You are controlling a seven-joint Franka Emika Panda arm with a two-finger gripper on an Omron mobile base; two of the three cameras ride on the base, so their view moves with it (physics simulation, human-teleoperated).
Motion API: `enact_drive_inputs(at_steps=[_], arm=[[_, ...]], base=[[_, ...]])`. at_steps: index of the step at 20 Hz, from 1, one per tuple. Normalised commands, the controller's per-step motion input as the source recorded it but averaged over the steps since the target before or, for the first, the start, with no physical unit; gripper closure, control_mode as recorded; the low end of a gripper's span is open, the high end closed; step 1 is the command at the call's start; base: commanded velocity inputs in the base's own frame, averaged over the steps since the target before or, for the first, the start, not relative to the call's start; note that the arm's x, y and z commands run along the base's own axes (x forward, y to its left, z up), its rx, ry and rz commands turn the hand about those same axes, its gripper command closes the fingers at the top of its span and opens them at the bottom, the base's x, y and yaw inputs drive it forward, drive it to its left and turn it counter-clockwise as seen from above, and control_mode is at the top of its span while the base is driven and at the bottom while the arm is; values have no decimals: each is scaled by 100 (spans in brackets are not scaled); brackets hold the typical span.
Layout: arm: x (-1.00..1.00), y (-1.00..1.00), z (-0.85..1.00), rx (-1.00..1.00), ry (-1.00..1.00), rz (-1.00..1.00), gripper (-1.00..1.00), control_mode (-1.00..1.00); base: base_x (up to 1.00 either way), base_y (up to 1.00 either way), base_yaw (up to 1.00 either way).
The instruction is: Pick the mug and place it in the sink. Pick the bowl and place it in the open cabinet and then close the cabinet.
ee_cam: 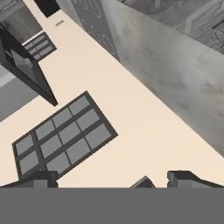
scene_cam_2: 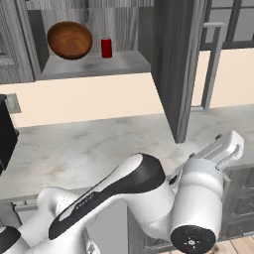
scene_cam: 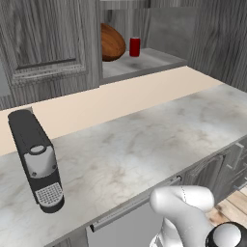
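Bowl [scene_cam_2: 69,39] already on the shelf of the open cabinet [scene_cam_2: 171,64]; next, reaching the empty, parted gripper [ee_cam: 111,179] to swing its door shut.

The bench [scene_cam: 159,130] was grey marble and took up most of the scene. A black and silver coffee machine [scene_cam: 36,159] stood on it toward its left end, upright, with a little grille tray at its foot. A small red can [scene_cam: 134,47] stood well behind and above the bench, up on a grey shelf. The wall behind the bench was plain cream, with a pale outlet plate [scene_cam_2: 13,103] just above the bench top. Wood floor [scene_cam: 234,207] showed past the bench's right front corner.
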Motion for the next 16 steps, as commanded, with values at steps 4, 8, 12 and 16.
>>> enact_drive_inputs(at_steps=[4, 8, 12, 16], arm=[[63, -2, -10, 2, -5, 6, -100, -100], [46, -14, 0, 1, -5, 6, -100, -100], [17, -3, 0, 0, -15, 6, -100, -100], [49, 0, -1, 0, -12, 7, -100, -100]], base=[[0, 0, 0], [0, 0, 0], [0, 0, 0], [0, 0, 0]])
